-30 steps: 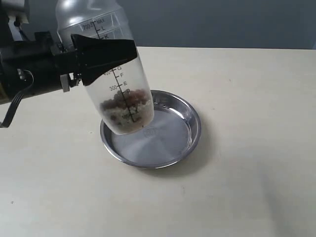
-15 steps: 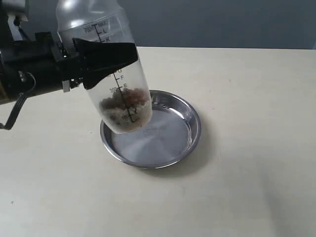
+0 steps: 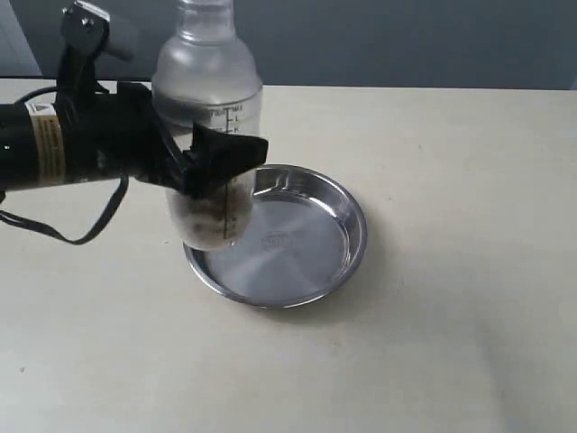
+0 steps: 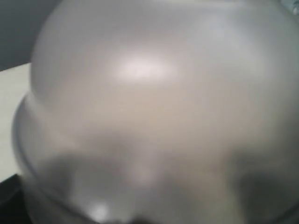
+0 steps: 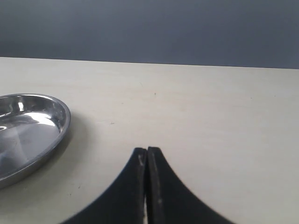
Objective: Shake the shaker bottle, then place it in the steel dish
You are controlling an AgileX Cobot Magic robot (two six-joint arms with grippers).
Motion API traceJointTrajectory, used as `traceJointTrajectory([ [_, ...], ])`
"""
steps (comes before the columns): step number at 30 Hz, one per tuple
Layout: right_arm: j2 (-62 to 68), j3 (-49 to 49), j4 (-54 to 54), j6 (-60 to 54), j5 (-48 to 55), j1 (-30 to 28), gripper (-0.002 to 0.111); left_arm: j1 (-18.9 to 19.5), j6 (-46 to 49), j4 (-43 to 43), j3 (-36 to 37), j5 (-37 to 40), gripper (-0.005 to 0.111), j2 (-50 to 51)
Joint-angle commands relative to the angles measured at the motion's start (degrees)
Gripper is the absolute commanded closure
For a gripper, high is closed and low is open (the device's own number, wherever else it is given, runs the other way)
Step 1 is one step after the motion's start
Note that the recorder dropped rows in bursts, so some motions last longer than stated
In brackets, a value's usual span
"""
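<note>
The shaker bottle (image 3: 207, 90) stands nearly upright at the left rim of the steel dish (image 3: 306, 262), its base with brownish bits low over the dish's left side. My left gripper (image 3: 216, 162) is shut on the bottle's clear middle, the black fingers wrapping it. The bottle's frosted dome (image 4: 154, 93) fills the left wrist view in a blur and hides the jaws there. In the right wrist view my right gripper (image 5: 147, 151) is shut on nothing above bare table, with the steel dish (image 5: 28, 135) off to one side.
The beige table (image 3: 451, 180) spreads around the dish. A black cable (image 3: 72, 230) loops from the left arm over the table. A dark grey wall (image 3: 406, 41) stands behind the table's far edge.
The left arm has lowered and swung the bottle from a tilt to nearly upright. Its base has dropped closer to the dish's left rim. The dish has not moved.
</note>
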Motion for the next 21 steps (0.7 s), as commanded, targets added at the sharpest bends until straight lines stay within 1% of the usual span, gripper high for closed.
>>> traceJointTrajectory([
  [1,-0.2,0.1,-0.1,0.0,-0.7,0.2,0.109,-0.6,-0.5,-4.2,-3.9,-5.9,0.106,-3.9],
  [4,-0.2,0.1,-0.1,0.0,-0.7,0.2,0.109,-0.6,0.6,-5.0,-3.5,-2.3,0.106,-4.9],
  [8,-0.2,0.1,-0.1,0.0,-0.7,0.2,0.109,-0.6,0.1,-5.6,-0.1,-4.1,0.106,-2.8],
  [11,-0.2,0.1,-0.1,0.0,-0.7,0.2,0.109,-0.6,1.7,-9.4,-1.0,-6.0,0.106,-4.7],
  [14,-0.2,0.1,-0.1,0.0,-0.7,0.2,0.109,-0.6,5.0,-11.4,-3.3,-3.5,0.106,-7.9],
  [16,-0.2,0.1,-0.1,0.0,-0.7,0.2,0.109,-0.6,5.0,-9.9,-3.4,-1.1,0.106,-8.9],
  [18,-0.2,0.1,-0.1,0.0,-0.7,0.2,0.109,-1.3,3.3,-8.0,-0.4,1.1,0.106,-8.2],
  [19,-0.2,0.1,-0.1,0.0,-0.7,0.2,0.109,-2.2,3.3,-8.6,1.8,1.5,0.106,-7.1],
  [20,-0.2,0.1,-0.1,0.0,-0.7,0.2,0.109,-3.1,5.1,-11.1,4.5,1.6,0.106,-5.5],
  [21,-0.2,0.1,-0.1,0.0,-0.7,0.2,0.109,-3.7,8.5,-16.5,6.1,1.2,0.106,-4.4],
])
